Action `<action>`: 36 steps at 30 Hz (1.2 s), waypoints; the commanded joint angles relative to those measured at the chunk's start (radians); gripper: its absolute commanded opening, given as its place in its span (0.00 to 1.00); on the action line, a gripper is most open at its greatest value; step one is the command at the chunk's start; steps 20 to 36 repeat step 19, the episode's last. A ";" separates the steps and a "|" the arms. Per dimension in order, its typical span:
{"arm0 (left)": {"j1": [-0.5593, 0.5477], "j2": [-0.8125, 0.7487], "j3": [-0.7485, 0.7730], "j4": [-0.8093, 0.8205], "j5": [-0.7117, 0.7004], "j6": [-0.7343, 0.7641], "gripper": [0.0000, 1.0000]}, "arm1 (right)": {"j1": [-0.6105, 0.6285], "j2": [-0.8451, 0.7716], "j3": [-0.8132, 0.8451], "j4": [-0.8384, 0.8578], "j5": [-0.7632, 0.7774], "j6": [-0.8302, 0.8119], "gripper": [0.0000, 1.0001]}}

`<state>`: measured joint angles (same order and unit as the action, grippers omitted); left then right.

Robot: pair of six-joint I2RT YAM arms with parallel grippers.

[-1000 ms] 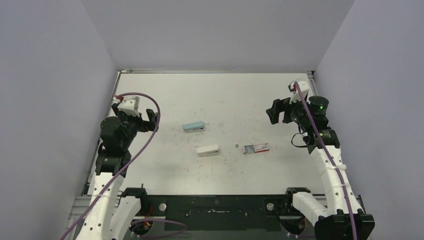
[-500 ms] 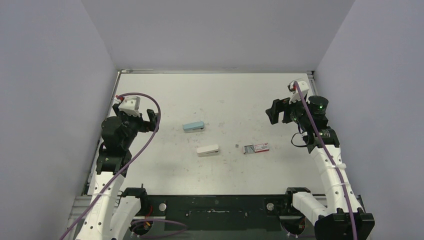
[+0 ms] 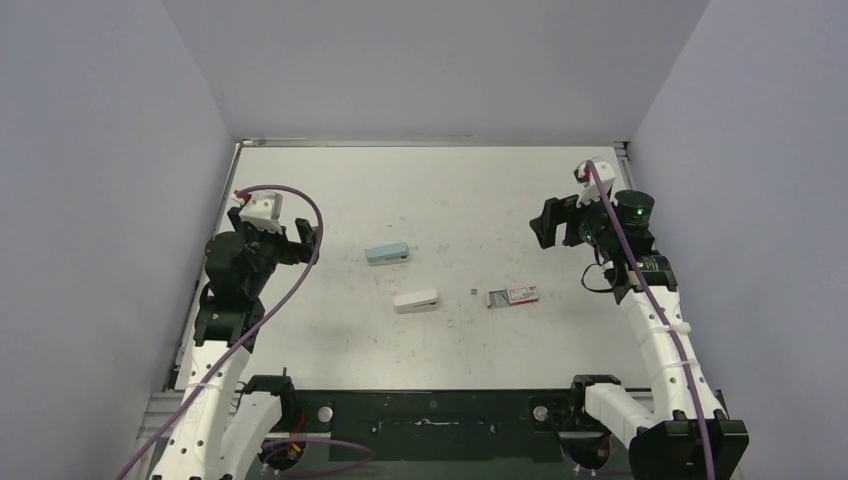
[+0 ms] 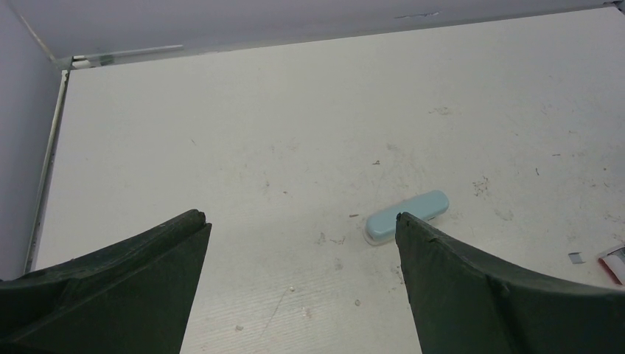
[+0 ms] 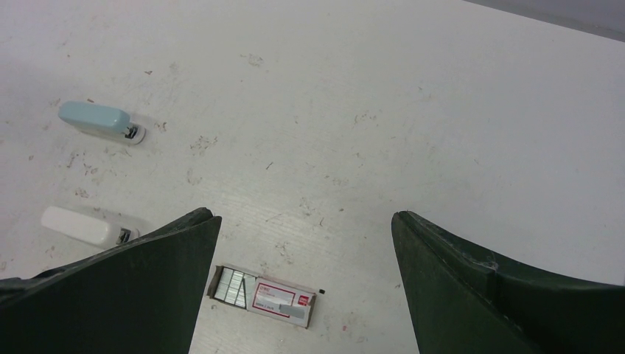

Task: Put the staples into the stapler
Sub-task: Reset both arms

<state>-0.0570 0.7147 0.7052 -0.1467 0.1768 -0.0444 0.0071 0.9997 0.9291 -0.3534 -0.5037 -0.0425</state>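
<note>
A light blue stapler [image 3: 386, 254] lies mid-table; it also shows in the left wrist view [image 4: 407, 216] and the right wrist view [image 5: 99, 120]. A white stapler [image 3: 415, 300] lies nearer, also in the right wrist view [image 5: 82, 226]. The red-and-white staple box [image 3: 512, 296] lies open to their right, with silvery staples [image 5: 230, 287] showing in its open end and one strip on its lid [image 5: 292, 313]. One tiny loose strip [image 3: 472, 292] lies left of the box. My left gripper [image 3: 303, 240] is open and empty, raised left of the blue stapler. My right gripper [image 3: 549, 222] is open and empty, raised beyond the box.
Grey walls close in the white table [image 3: 430, 190] on the left, back and right. A metal rail [image 3: 430, 412] with the arm bases runs along the near edge. The table surface bears small scuff marks.
The left arm has hardly moved. The right gripper has hardly moved either. Staplers and box have not moved.
</note>
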 commanded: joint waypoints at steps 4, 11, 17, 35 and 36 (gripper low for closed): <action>0.008 -0.003 -0.006 0.067 0.019 -0.002 0.96 | -0.005 0.008 0.045 0.031 -0.015 0.007 0.90; 0.009 -0.009 -0.007 0.073 -0.007 -0.001 0.96 | -0.005 0.005 0.051 0.029 -0.016 0.011 0.90; 0.009 -0.017 -0.002 0.072 -0.024 0.003 0.97 | -0.029 0.006 0.076 0.020 0.006 0.013 0.90; 0.009 -0.019 -0.002 0.071 -0.023 0.003 0.97 | -0.031 0.006 0.085 0.012 0.007 0.007 0.90; 0.009 -0.019 -0.002 0.071 -0.023 0.003 0.97 | -0.031 0.006 0.085 0.012 0.007 0.007 0.90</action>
